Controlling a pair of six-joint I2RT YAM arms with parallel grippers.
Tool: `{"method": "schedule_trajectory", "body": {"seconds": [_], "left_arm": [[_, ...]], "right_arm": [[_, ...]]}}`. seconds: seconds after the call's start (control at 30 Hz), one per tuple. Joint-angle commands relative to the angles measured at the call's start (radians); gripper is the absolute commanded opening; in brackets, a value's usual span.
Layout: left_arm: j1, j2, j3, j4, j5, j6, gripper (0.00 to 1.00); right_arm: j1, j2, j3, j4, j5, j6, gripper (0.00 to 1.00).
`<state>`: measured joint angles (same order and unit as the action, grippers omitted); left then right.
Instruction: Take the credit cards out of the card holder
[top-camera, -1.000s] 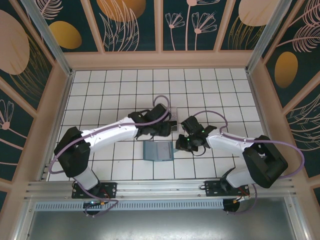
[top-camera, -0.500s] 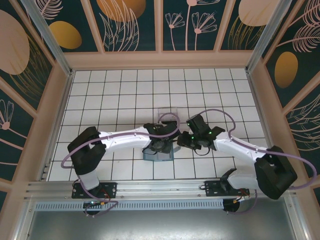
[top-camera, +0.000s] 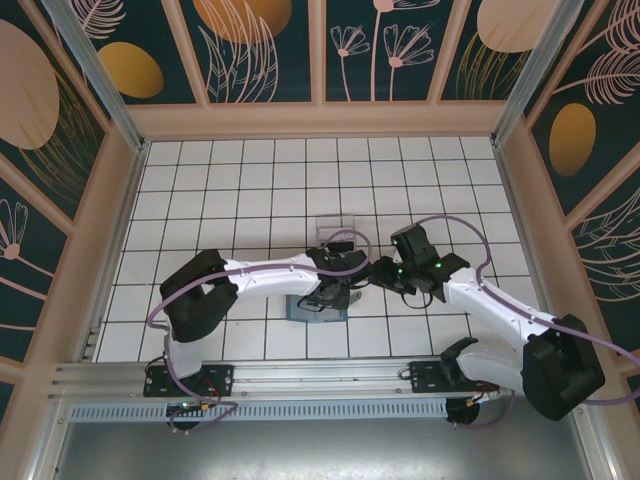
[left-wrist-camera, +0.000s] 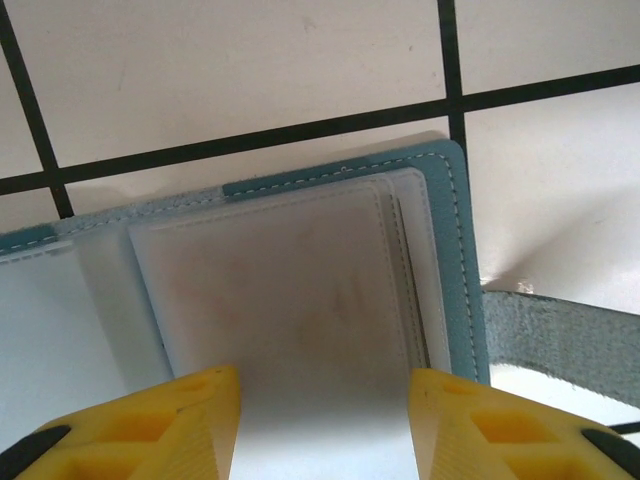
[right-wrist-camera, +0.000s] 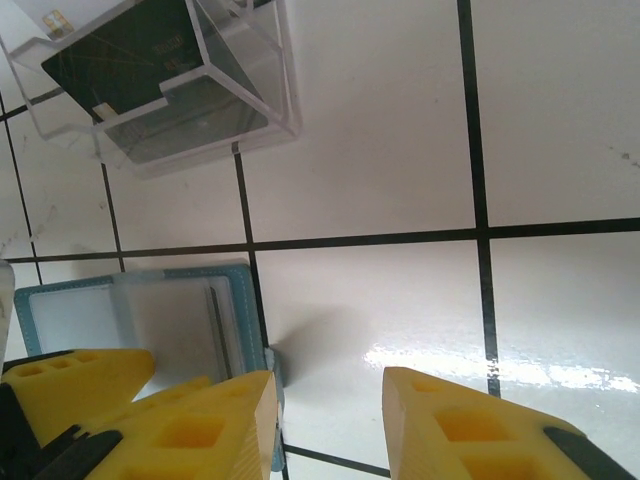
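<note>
Left gripper (left-wrist-camera: 320, 410) hangs, jaws apart, over the open teal card holder (left-wrist-camera: 455, 250); right gripper (right-wrist-camera: 330, 410) gapes empty beside it; a black credit card (right-wrist-camera: 130, 50) lies in the clear box (right-wrist-camera: 275, 85).

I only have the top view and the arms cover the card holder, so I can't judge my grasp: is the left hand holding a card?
Observer: No. The left wrist view shows the left hand open, its fingers either side of the pale pocket of the opened card holder, gripping nothing.
Operator: Is any card out yet?
Observer: Yes. The right wrist view shows a black card lying in the clear tray.
Operator: And my other arm?
Observer: The right hand is open over bare tile, just beside the card holder's edge.
</note>
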<state>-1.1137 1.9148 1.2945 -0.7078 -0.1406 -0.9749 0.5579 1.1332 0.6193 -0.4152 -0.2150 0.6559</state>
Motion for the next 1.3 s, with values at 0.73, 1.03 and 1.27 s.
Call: {"method": "schedule_trajectory", "body": {"seconds": [0.73, 1.03, 1.27], "left_arm": [[-0.005, 0.025, -0.034, 0.009, 0.008, -0.021, 0.31], [-0.006, -0.06, -0.025, -0.033, -0.055, -0.024, 0.3], [-0.006, -0.119, -0.056, -0.042, -0.073, -0.029, 0.35]], "right_arm": [[-0.047, -0.03, -0.027, -0.028, -0.035, -0.037, 0.34], [-0.045, -0.028, 0.008, -0.046, -0.037, -0.029, 0.34], [-0.034, -0.015, 0.037, -0.042, -0.052, -0.013, 0.34]]}}
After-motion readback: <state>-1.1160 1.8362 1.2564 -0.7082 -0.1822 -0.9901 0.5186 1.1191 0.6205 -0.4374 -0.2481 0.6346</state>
